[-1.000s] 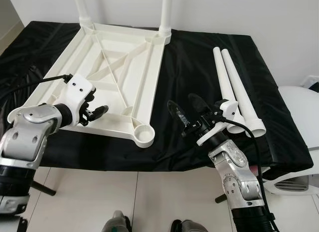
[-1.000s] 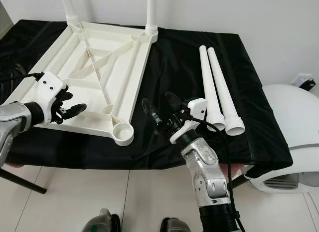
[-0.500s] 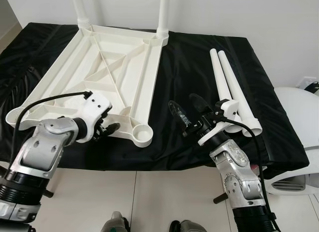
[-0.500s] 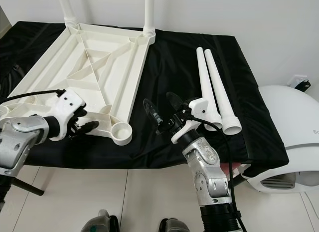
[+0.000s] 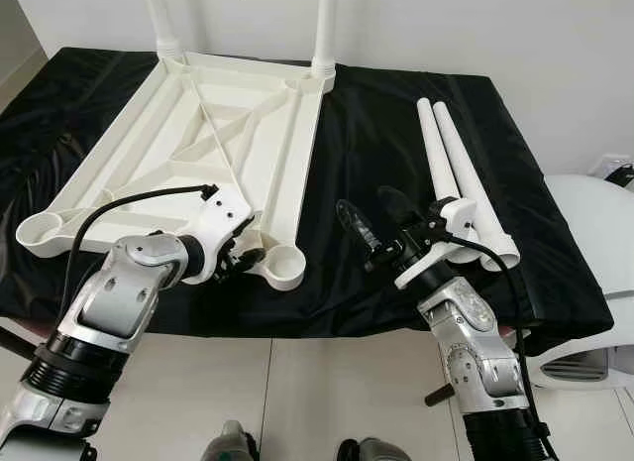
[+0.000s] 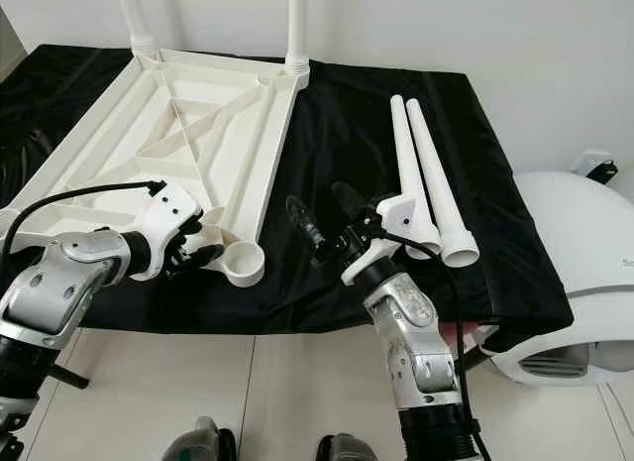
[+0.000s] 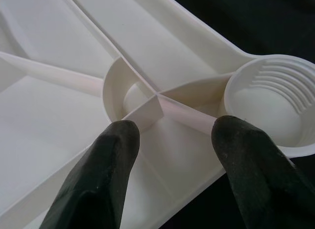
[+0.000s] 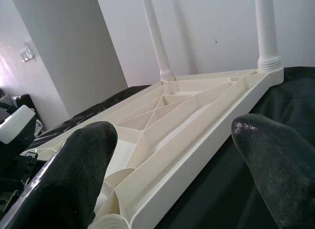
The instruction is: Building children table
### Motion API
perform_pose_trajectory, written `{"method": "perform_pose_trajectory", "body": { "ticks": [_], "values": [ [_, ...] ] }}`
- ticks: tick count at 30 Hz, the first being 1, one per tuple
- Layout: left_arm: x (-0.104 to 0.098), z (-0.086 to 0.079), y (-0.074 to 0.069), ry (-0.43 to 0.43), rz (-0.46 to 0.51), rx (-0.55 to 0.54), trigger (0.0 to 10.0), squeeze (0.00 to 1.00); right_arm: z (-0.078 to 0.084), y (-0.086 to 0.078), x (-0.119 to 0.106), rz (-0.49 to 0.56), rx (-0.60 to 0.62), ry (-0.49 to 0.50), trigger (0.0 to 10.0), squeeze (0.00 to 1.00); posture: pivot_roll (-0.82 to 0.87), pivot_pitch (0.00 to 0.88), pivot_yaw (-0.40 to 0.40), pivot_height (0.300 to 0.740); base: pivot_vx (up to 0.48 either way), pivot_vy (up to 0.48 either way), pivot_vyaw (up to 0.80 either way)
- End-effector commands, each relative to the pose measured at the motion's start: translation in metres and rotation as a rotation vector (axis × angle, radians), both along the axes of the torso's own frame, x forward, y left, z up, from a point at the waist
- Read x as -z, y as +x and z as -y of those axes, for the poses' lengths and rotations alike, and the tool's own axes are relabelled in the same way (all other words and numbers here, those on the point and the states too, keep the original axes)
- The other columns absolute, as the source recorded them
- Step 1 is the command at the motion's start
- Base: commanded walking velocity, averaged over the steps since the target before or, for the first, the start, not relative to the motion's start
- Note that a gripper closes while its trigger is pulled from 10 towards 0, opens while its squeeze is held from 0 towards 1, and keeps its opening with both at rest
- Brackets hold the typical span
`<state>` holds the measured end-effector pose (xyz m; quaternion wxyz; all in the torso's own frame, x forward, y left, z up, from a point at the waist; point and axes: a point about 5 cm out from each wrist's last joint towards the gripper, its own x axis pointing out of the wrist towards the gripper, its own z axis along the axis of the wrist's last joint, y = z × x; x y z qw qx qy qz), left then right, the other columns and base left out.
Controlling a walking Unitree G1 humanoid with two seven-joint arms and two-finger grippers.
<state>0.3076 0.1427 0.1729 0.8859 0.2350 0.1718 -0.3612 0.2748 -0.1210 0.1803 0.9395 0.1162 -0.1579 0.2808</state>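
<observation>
A white plastic table top (image 5: 198, 134) lies upside down on a black-covered surface (image 5: 376, 124). Two legs (image 5: 325, 25) stand screwed into its far corners. The near right socket (image 5: 280, 266) and near left socket (image 5: 40, 231) are empty. Two loose white legs (image 5: 451, 173) lie side by side to the right. My left gripper (image 5: 243, 255) is open at the top's near rim, just left of the near right socket; in the wrist view its fingers (image 7: 106, 160) straddle a rib beside that socket (image 7: 270, 106). My right gripper (image 5: 371, 211) is open over the cloth between the top and the loose legs, holding nothing.
A white rounded object (image 5: 594, 243) stands off the surface's right end. A white wall runs behind. The cloth's front edge (image 5: 317, 327) hangs above the tiled floor (image 5: 297, 382), where my feet (image 5: 233, 446) show.
My left gripper has moved right along the table top's near rim, up to the near right socket. The right gripper has stayed put.
</observation>
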Motion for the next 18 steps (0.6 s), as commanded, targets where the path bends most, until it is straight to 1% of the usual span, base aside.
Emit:
{"method": "perform_pose_trajectory", "body": {
  "ticks": [1, 2, 5, 6, 9, 12, 13, 14, 15, 18],
  "values": [
    [0.010, 0.004, -0.001, 0.018, -0.040, -0.001, 10.0, 0.00, 0.002, -0.001, -0.001, 0.008, 0.013, -0.007, 10.0, 0.00, 0.05, 0.071, -0.010, 0.740, 0.000, 0.000, 0.00],
    [0.012, 0.008, 0.000, 0.018, -0.045, 0.008, 10.0, 0.00, 0.003, -0.001, -0.001, 0.010, 0.017, -0.007, 10.0, 0.00, 0.05, 0.074, -0.007, 0.740, 0.000, 0.000, 0.00],
    [0.014, 0.010, 0.000, 0.018, -0.049, 0.015, 10.0, 0.00, 0.004, -0.001, -0.002, 0.011, 0.021, -0.007, 10.0, 0.00, 0.04, 0.077, -0.005, 0.740, 0.000, 0.000, 0.00],
    [0.015, 0.015, 0.001, 0.016, -0.055, 0.024, 10.0, 0.00, 0.005, -0.001, -0.002, 0.011, 0.028, -0.008, 10.0, 0.00, 0.04, 0.079, -0.004, 0.740, 0.000, 0.000, 0.00],
    [0.016, 0.017, 0.002, 0.015, -0.057, 0.031, 10.0, 0.00, 0.005, -0.002, -0.002, 0.010, 0.029, -0.008, 10.0, 0.00, 0.04, 0.081, -0.002, 0.740, 0.000, 0.000, 0.00],
    [0.016, 0.025, 0.004, 0.005, -0.057, 0.044, 10.0, 0.00, 0.006, -0.002, -0.002, 0.010, 0.034, -0.006, 10.0, 0.00, 0.04, 0.084, 0.000, 0.740, 0.000, 0.000, 0.00],
    [0.016, 0.025, 0.004, 0.005, -0.057, 0.044, 10.0, 0.00, 0.006, -0.002, -0.002, 0.010, 0.034, -0.006, 10.0, 0.00, 0.04, 0.084, 0.000, 0.740, 0.000, 0.000, 0.00],
    [0.016, 0.029, 0.005, 0.001, -0.060, 0.051, 10.0, 0.00, 0.006, -0.002, -0.002, 0.010, 0.036, -0.004, 10.0, 0.00, 0.04, 0.085, 0.001, 0.740, 0.000, 0.000, 0.00],
    [0.016, 0.029, 0.005, 0.001, -0.060, 0.051, 10.0, 0.00, 0.006, -0.002, -0.002, 0.010, 0.036, -0.004, 10.0, 0.00, 0.04, 0.085, 0.001, 0.740, 0.000, 0.000, 0.00],
    [0.017, 0.039, 0.007, -0.018, -0.063, 0.066, 10.0, 0.00, 0.006, -0.002, -0.003, 0.013, 0.040, -0.002, 10.0, 0.00, 0.03, 0.086, 0.002, 0.740, 0.000, 0.000, 0.00]
  ]
}}
